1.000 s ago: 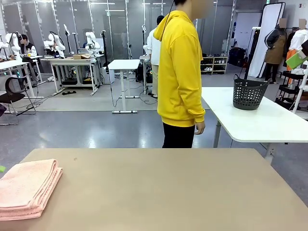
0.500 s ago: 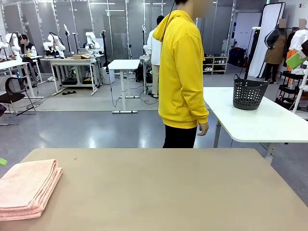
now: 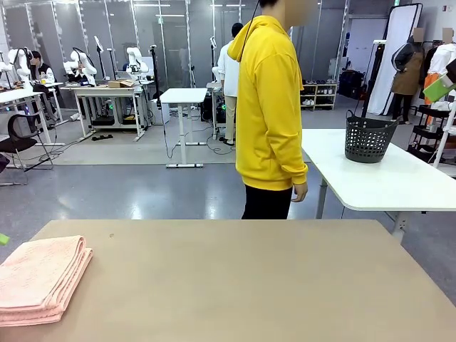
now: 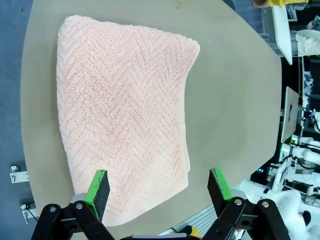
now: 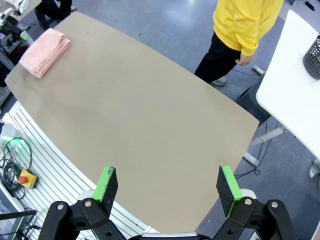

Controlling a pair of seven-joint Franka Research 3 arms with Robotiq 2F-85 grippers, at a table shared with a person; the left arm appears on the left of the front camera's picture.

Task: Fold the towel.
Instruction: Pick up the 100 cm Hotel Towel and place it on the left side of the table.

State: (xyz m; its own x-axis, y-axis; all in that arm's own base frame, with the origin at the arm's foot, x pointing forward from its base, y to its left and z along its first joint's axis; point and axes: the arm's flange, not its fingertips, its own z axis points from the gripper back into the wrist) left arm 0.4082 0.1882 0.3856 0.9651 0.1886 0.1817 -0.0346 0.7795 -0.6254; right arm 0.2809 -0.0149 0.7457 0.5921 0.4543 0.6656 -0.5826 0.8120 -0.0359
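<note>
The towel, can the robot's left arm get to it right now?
Probably yes. The left gripper hangs open right above the folded towel on the table, and nothing lies between them.

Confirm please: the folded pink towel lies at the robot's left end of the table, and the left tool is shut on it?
Not quite. The towel does lie folded at the robot's left end of the table, but the left tool hangs open above it, holding nothing; the left wrist view shows this.

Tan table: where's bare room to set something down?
Nearly all of the tan table is bare: from the folded towel at its left edge across to the right edge, and up to the far edge by the person. Only the towel's corner is taken; the open left gripper hangs above it.
</note>
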